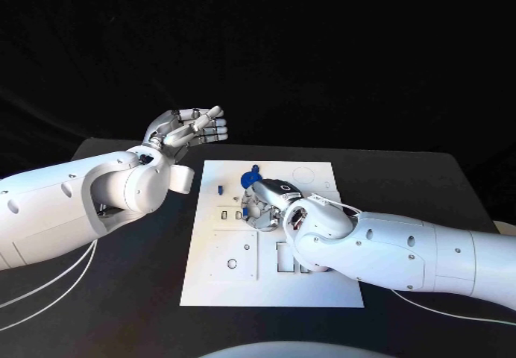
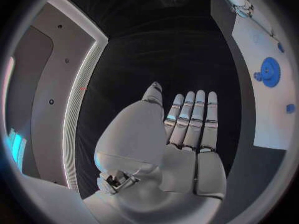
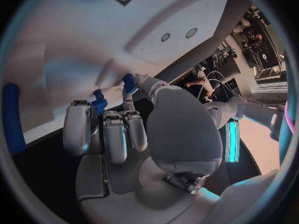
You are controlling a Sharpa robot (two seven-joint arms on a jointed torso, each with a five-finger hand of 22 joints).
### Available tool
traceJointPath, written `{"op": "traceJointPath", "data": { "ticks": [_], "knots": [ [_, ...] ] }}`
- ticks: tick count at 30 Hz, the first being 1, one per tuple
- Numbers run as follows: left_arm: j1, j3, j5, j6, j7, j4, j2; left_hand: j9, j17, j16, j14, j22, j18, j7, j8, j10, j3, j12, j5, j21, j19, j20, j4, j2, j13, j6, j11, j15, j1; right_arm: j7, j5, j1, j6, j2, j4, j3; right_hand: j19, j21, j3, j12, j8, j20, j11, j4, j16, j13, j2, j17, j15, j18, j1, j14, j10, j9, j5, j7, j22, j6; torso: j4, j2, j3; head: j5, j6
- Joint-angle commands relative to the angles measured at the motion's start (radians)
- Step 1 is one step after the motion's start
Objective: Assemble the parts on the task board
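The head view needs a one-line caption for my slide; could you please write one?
Right hand works on small blue parts on the white task board while the left hand hovers open beside it.

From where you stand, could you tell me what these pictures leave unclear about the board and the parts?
- Head view: the right hand covers the middle of the task board; whatever part lies under it is hidden.
- Right wrist view: small blue parts at the fingertips are half covered by fingers; their shape and seating are unclear.
- Left wrist view: the blue gear and board sit at the circle's rim, too small and bent for detail.
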Motion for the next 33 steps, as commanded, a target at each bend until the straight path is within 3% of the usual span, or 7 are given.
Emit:
{"op": "traceJointPath", "data": {
  "ticks": [1,11,18,26,28,31,33],
  "knots": [
    [0.001,0.001,-0.001,0.018,0.005,0.003,0.000,0.002,0.001,-0.007,-0.008,-0.001,0.003,0.036,0.004,0.004,-0.007,-0.006,0.003,-0.005,-0.010,0.000,0.000,0.001,-0.001,-0.005,0.005,-0.001,0.006,0.009,-0.014,-0.004,0.029,0.002,-0.002,-0.002,0.000,-0.006,-0.002,-0.008,-0.001,-0.005,-0.007,-0.001,0.004,0.139,-0.013,0.263,-0.005,-0.004,-0.010,0.104,0.010,0.001,-0.009,0.001,0.050,0.005,0.0010,-0.001,0.0004,-0.001,0.001],
    [0.001,0.001,-0.001,0.017,0.004,0.004,-0.001,0.002,0.001,-0.008,-0.011,-0.002,0.002,0.037,0.004,0.003,-0.009,-0.008,0.004,-0.006,-0.012,0.001,0.001,0.001,-0.001,-0.006,0.006,0.000,0.007,0.007,-0.012,-0.005,0.035,0.000,-0.004,-0.002,-0.003,-0.012,-0.004,-0.017,-0.010,-0.004,-0.004,0.000,0.004,0.128,-0.023,0.263,-0.003,-0.003,-0.018,0.104,0.001,0.000,-0.014,0.005,0.046,-0.007,-0.0006,0.000,0.0020,0.003,-0.002],
    [0.001,0.001,-0.001,0.017,0.004,0.003,-0.001,0.002,0.001,-0.008,-0.011,-0.002,0.002,0.037,0.004,0.003,-0.009,-0.008,0.004,-0.006,-0.012,0.001,0.001,0.001,-0.001,-0.006,0.006,0.000,0.007,0.007,-0.012,-0.005,0.029,0.000,-0.003,-0.002,-0.005,-0.017,-0.005,-0.023,-0.019,-0.003,0.000,0.000,0.004,0.121,-0.030,0.263,0.000,-0.003,-0.023,0.104,-0.004,-0.001,-0.017,0.010,0.044,-0.019,0.0024,0.001,0.0021,0.003,-0.004],
    [0.001,0.001,-0.001,0.017,0.004,0.002,-0.002,0.002,0.001,-0.008,-0.011,-0.002,0.002,0.037,0.004,0.003,-0.009,-0.008,0.004,-0.006,-0.012,0.001,0.001,0.001,-0.001,-0.006,0.006,0.000,0.007,0.013,-0.012,-0.005,0.011,-0.001,-0.004,-0.002,-0.009,-0.029,-0.024,-0.039,-0.064,0.011,0.020,0.004,0.004,0.102,-0.056,0.263,0.017,-0.001,-0.040,0.104,-0.021,-0.016,-0.039,0.032,0.039,-0.080,-0.0021,0.000,0.0018,0.008,-0.005],
    [0.001,0.001,-0.001,0.017,0.004,0.001,-0.002,0.002,0.001,-0.009,-0.011,-0.003,0.002,0.037,0.005,0.003,-0.010,-0.009,0.004,-0.006,-0.012,0.001,0.001,0.001,-0.001,-0.007,0.006,0.000,0.007,0.019,-0.012,-0.005,0.000,-0.002,-0.003,-0.002,-0.011,-0.034,-0.043,-0.047,-0.078,0.017,0.026,0.010,0.004,0.091,-0.063,0.263,0.022,0.000,-0.048,0.104,-0.030,-0.023,-0.054,0.038,0.037,-0.101,-0.0022,0.000,0.0020,0.008,-0.006],
    [0.001,0.001,-0.001,0.018,0.004,0.001,-0.002,0.002,0.001,-0.009,-0.011,-0.003,0.002,0.037,0.005,0.003,-0.010,-0.009,0.004,-0.006,-0.013,0.001,0.002,0.000,-0.001,-0.007,0.006,0.000,0.007,0.027,-0.012,-0.005,-0.014,-0.003,0.000,-0.002,-0.012,-0.039,-0.085,-0.051,-0.085,0.021,0.029,0.021,0.004,0.086,-0.070,0.263,0.025,0.001,-0.055,0.104,-0.035,-0.026,-0.040,0.040,0.035,-0.110,-0.0015,0.000,0.0023,0.008,-0.007],
    [0.001,0.001,-0.001,0.019,0.004,0.001,-0.002,0.002,0.001,-0.009,-0.011,-0.003,0.002,0.037,0.005,0.003,-0.010,-0.009,0.004,-0.006,-0.013,0.001,0.002,0.000,-0.001,-0.007,0.006,0.000,0.007,0.032,-0.012,-0.005,-0.023,-0.005,0.002,-0.002,-0.013,-0.043,-0.149,-0.055,-0.091,0.024,0.031,0.033,0.004,0.080,-0.062,0.263,0.028,0.001,-0.047,0.104,-0.041,-0.031,-0.040,0.043,0.035,-0.120,-0.0007,0.001,0.0022,0.008,-0.007]
  ]
}}
